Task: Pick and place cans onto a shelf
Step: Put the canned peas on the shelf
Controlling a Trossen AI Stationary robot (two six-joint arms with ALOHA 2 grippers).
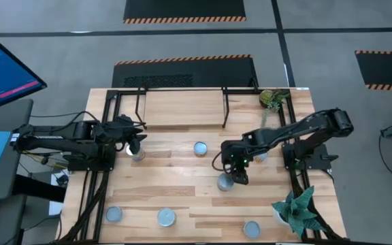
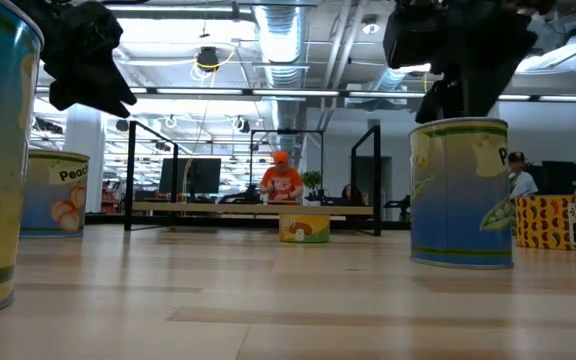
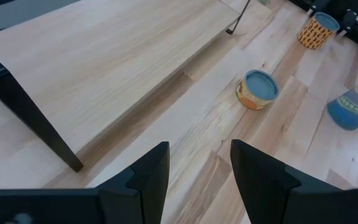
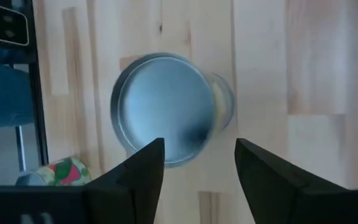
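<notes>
Several cans stand upright on the wooden table. My right gripper (image 1: 237,171) is open and points down just above a silvery-topped can (image 4: 166,109), which shows with a blue and yellow label in the low view (image 2: 460,192). Its fingers (image 4: 138,171) hang over the can's top and touch nothing. My left gripper (image 1: 136,144) is open and empty, above the table beside another can (image 1: 138,156), in front of the shelf (image 1: 182,109). The left wrist view shows the shelf's wooden board (image 3: 104,68) and an orange-labelled can (image 3: 257,89) beyond my left fingers.
More cans stand at the table's middle (image 1: 200,148) and along its near edge (image 1: 114,214), (image 1: 166,218), (image 1: 252,229). Potted plants stand at the far right (image 1: 272,99) and the near right (image 1: 297,207). Black arm-mount frames run along both sides. People show in the room behind (image 2: 281,180).
</notes>
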